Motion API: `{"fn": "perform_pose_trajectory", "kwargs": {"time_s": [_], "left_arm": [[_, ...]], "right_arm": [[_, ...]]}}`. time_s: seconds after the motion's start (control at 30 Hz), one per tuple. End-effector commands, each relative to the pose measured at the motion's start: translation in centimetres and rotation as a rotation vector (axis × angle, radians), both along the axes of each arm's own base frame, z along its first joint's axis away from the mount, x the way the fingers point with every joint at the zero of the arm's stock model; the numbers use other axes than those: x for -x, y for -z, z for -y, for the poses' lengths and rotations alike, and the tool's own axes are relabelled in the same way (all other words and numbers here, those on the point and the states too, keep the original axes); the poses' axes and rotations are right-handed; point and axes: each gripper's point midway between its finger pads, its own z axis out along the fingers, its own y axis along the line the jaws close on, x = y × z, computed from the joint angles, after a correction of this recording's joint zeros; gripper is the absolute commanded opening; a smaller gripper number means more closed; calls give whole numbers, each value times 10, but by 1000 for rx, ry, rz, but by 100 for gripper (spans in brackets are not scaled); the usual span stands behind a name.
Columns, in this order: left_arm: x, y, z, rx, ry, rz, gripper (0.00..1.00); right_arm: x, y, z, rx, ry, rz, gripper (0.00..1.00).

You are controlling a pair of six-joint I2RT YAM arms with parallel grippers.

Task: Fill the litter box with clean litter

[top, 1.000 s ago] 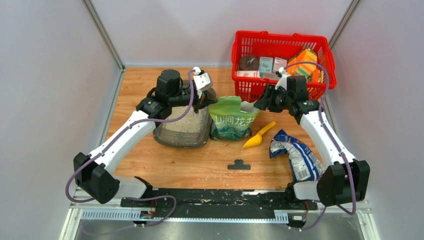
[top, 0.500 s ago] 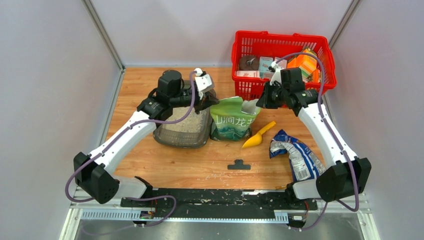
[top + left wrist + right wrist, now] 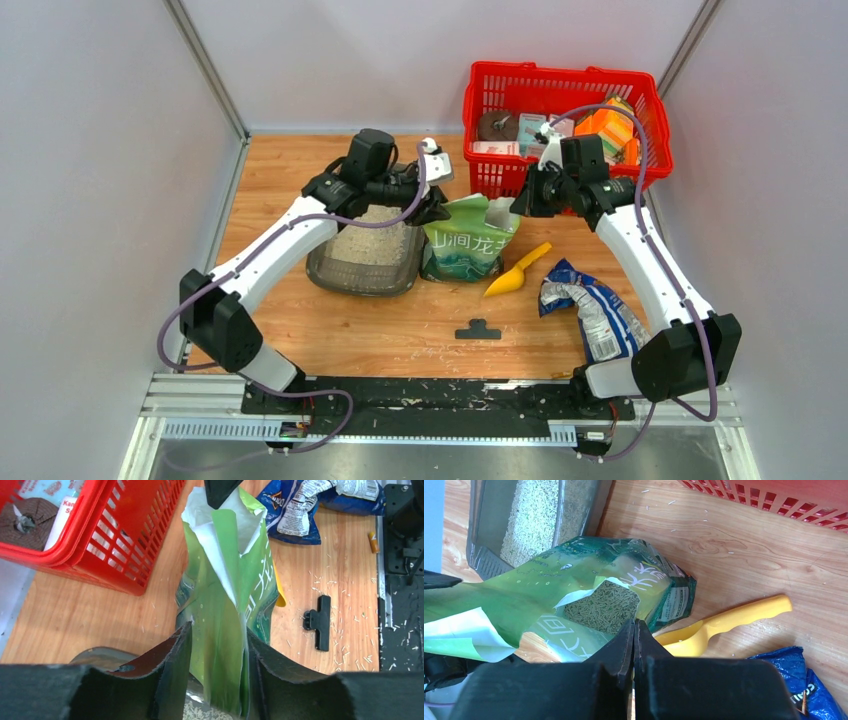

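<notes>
Left gripper (image 3: 218, 632) is closing on the crumpled green foil bag (image 3: 468, 240); right gripper (image 3: 634, 625), fingers pressed together, clamps its far lip. The dark grey translucent plastic litter box (image 3: 330, 266) lies directly beneath the left fingers.

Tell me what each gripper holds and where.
Only the right gripper holds the green litter bag, by its open top; the left gripper is still closing on the opposite edge.

The top camera sits high above and behind the arm bases, looking down toward 12 o'clock over the whole table (image 3: 400, 335). The left wrist camera is close behind the green bag (image 3: 225, 605), facing about 4 o'clock. The right wrist camera looks down into the bag toward 10 o'clock, with the litter box (image 3: 478, 550) beyond. Both wrist views share the bag, red basket (image 3: 125, 540) and yellow scoop (image 3: 734, 617).
</notes>
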Motion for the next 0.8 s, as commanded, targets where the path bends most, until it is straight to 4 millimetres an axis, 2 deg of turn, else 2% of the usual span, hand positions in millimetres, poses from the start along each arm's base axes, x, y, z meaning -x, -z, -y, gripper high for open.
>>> {"fn": "perform_pose_trajectory", "kwargs": {"time_s": [0.0,0.03,0.07,0.13,0.17,0.2,0.23,0.27,0.3,0.33,0.37,0.4,0.43,0.47,0.5,0.57,0.67,0.73,0.77], "left_arm": [[0,-16,11,-7,63,62,40],[-1,-19,13,-1,63,62,32],[2,-22,15,7,68,61,15],[5,-34,16,44,59,63,3],[5,-37,14,56,49,64,0],[4,-38,15,69,34,78,0],[8,-46,11,86,25,89,0],[9,-48,10,91,19,98,0],[9,-46,8,92,11,102,0],[12,-51,5,103,5,111,0],[13,-50,4,98,2,107,0],[15,-50,3,98,-1,102,0],[16,-50,2,97,-2,98,0],[16,-49,1,96,-5,96,0],[16,-49,1,96,-8,92,0],[15,-49,0,92,-21,90,0],[12,-51,1,93,-36,80,0],[10,-52,2,94,-43,66,0],[10,-51,2,90,-42,59,0]], "right_arm": [[-9,-46,-11,-56,-49,145,0],[-9,-46,-11,-56,-52,149,0],[-8,-45,-11,-56,-54,148,0],[-7,-43,-9,-70,-56,149,1],[-3,-41,-13,-105,-82,129,6],[-7,-44,-4,-141,-54,127,17],[-1,-54,-7,-213,-97,128,44],[-1,-60,-3,-252,-107,139,53],[-7,-66,10,-267,-116,186,59],[5,-78,6,-303,-216,229,67],[10,-83,9,-291,-269,277,70],[13,-76,19,-212,-345,370,72],[29,-82,17,-192,-416,436,75],[37,-76,18,-155,-448,466,78],[44,-52,19,-131,-477,463,80],[57,-49,17,-87,-546,556,81],[75,-20,7,-70,-645,552,81],[82,2,4,-44,-686,543,80],[79,4,3,-19,-708,581,80]]}}
